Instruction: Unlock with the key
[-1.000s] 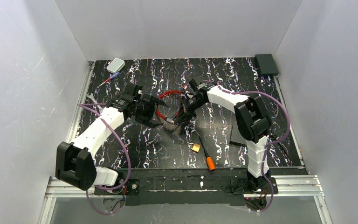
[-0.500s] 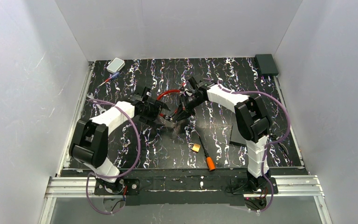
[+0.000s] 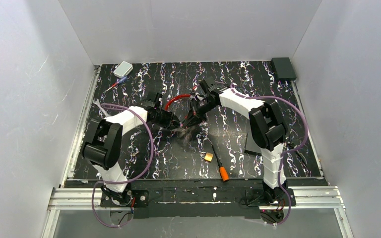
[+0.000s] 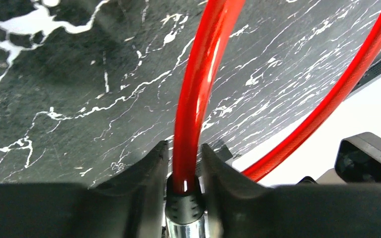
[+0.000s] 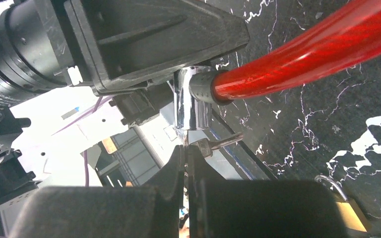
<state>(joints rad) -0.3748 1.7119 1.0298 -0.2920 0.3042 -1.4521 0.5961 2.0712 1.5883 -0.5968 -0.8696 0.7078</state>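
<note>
A glossy red plastic-sheathed cable (image 4: 198, 99), round in section and bent into a loop, is seen clamped between the matte black fingers (image 4: 146, 178) of the left gripper (image 4: 184, 166). It is gripped just above the dimpled black collar (image 4: 183, 208) where it meets a polished chrome lock barrel (image 5: 192, 111). The small pale silvery metal key (image 5: 206, 145) is found at the lower end of that barrel, near the middle of the table. It is nipped at the tips of the right gripper (image 5: 186, 156), whose wedge-shaped black fingers are pressed together with no gap visible. Whether the blade is seated inside the barrel cannot be told. The black tabletop (image 3: 258, 89) beneath is veined in white like marble. From above, the left arm (image 3: 124, 121), cased in white with black joints and trailed by a purple lead, is seen folded. Its elbow is lifted near the left edge and its forearm is laid out to the right. The right arm (image 3: 268, 148) is stood up from its base, bent at a high elbow and stretched leftward and away, so that the two grippers are brought nose to nose. A small squarish brass padlock (image 3: 208, 156) and a slim screwdriver with an orange handle (image 3: 219, 166) are shown lying just beside each other, nearer the front edge than the key.
</note>
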